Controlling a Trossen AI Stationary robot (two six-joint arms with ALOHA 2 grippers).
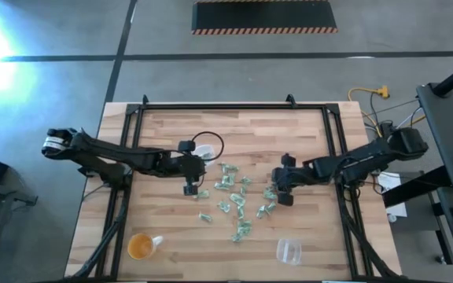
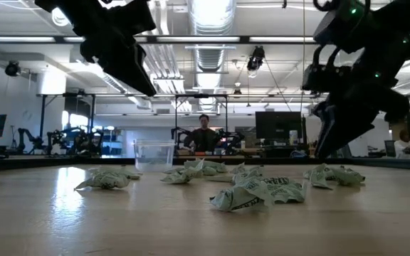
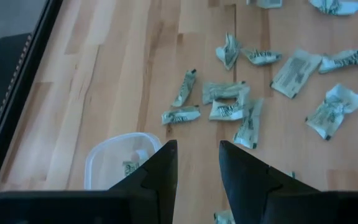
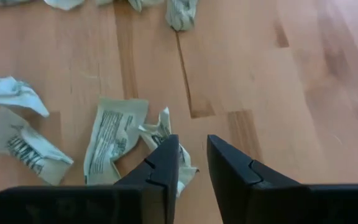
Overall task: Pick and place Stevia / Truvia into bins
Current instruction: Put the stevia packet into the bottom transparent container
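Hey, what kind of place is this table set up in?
Probably a robotics lab or workshop: exposed ceiling ducts, a person at monitors behind the wooden table, and hazard-striped floor marking.

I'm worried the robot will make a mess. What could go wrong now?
The packets lie crumpled and crowded, some touching, so the right end effector, open just above one, might pinch two together or push neighbours away. The left end effector is open beside a clear bin that holds a packet; that light bin could be bumped. The other clear bin sits away from the pile, so a packet may drop on the way.
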